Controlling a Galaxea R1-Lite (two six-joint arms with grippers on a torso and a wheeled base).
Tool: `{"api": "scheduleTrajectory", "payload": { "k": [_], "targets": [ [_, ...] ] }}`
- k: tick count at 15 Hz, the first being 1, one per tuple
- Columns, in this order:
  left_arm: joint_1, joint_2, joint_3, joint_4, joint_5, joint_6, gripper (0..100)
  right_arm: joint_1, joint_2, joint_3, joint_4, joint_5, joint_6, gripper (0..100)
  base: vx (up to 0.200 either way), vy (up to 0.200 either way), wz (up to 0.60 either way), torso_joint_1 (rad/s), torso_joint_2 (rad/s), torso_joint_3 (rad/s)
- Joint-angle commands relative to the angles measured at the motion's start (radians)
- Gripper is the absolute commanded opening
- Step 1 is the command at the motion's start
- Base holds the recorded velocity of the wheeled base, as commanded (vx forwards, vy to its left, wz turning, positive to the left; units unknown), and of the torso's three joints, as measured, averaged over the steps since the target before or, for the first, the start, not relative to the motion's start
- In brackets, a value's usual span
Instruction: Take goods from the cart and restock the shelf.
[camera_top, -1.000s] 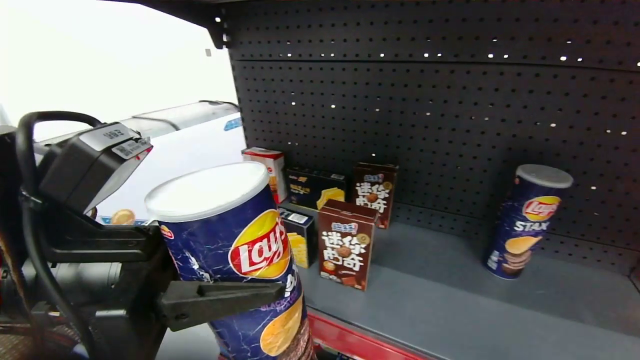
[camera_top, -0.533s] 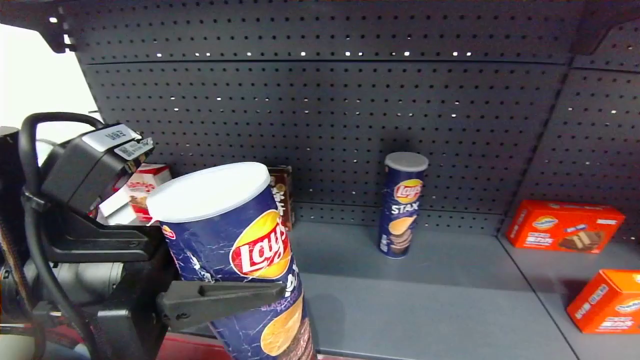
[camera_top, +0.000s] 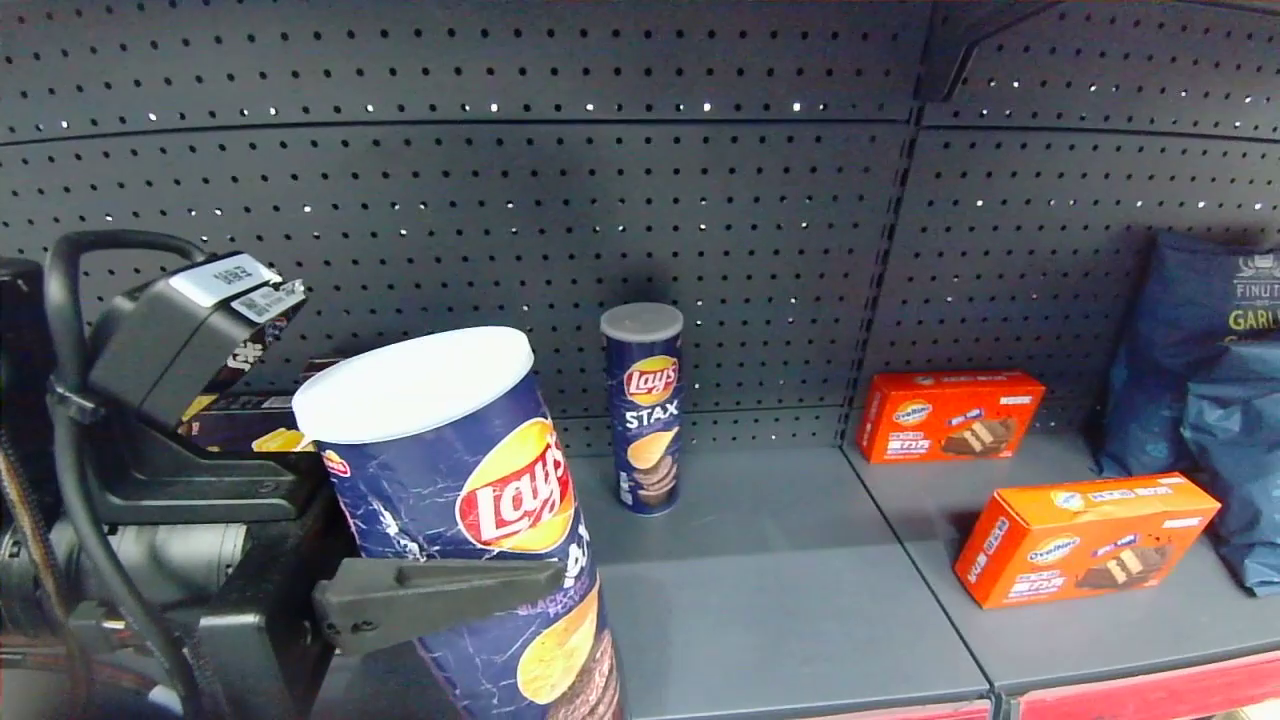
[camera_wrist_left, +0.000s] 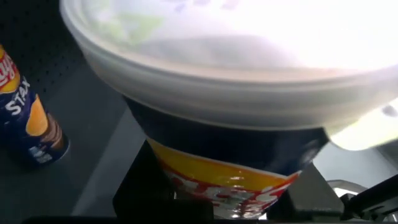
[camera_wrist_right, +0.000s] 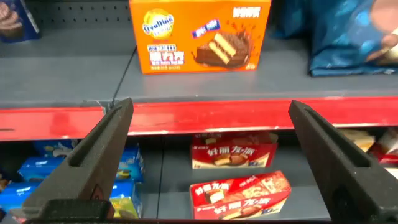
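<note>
My left gripper (camera_top: 440, 525) is shut on a dark blue chip can (camera_top: 470, 510) with a white lid, held upright in front of the shelf's left part. In the left wrist view the can's lid (camera_wrist_left: 230, 56) sits close up. A second, matching chip can (camera_top: 642, 410) stands on the grey shelf (camera_top: 760, 600) against the pegboard back, apart from the held one; the left wrist view shows it (camera_wrist_left: 28, 112) too. My right gripper (camera_wrist_right: 211, 165) hangs open below the shelf's red front edge (camera_wrist_right: 205, 115), with nothing between its fingers.
Two orange snack boxes (camera_top: 950, 415) (camera_top: 1085, 540) lie on the right shelf section, with dark blue bags (camera_top: 1200, 340) at the far right. Dark boxes (camera_top: 250, 425) stand behind my left arm. Red boxes (camera_wrist_right: 233, 152) sit on the lower shelf. Bare shelf lies around the standing can.
The head camera has swung right: the brown boxes slid left, partly hidden behind my left arm and the held can, and the orange boxes and blue bags came in. The left gripper keeps the can as before.
</note>
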Motion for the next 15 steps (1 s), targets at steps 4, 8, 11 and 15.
{"api": "scheduleTrajectory", "payload": {
  "k": [4, 8, 11, 15],
  "targets": [
    [0.013, 0.001, 0.012, -0.002, 0.0, 0.0, 0, 0.001, 0.0, 0.0, 0.0, 0.002, -0.003, 100, 0.0, 0.0, 0.15, 0.002, 0.0, -0.001],
    [0.013, 0.0, 0.012, -0.002, 0.0, 0.0, 0, 0.001, 0.0, 0.0, 0.0, 0.001, 0.001, 100, 0.0, 0.0, 0.15, 0.001, 0.0, 0.001],
    [0.013, 0.001, 0.012, -0.002, 0.0, 0.0, 0, 0.001, 0.0, 0.0, 0.0, -0.001, 0.001, 100, 0.0, 0.0, 0.0, 0.0, 0.0, 0.0],
    [0.013, 0.0, 0.017, -0.002, 0.013, 0.0, 0, 0.001, 0.0, 0.0, 0.0, -0.001, 0.001, 100, 0.0, 0.0, 0.15, 0.001, 0.0, 0.002]
  ]
}}
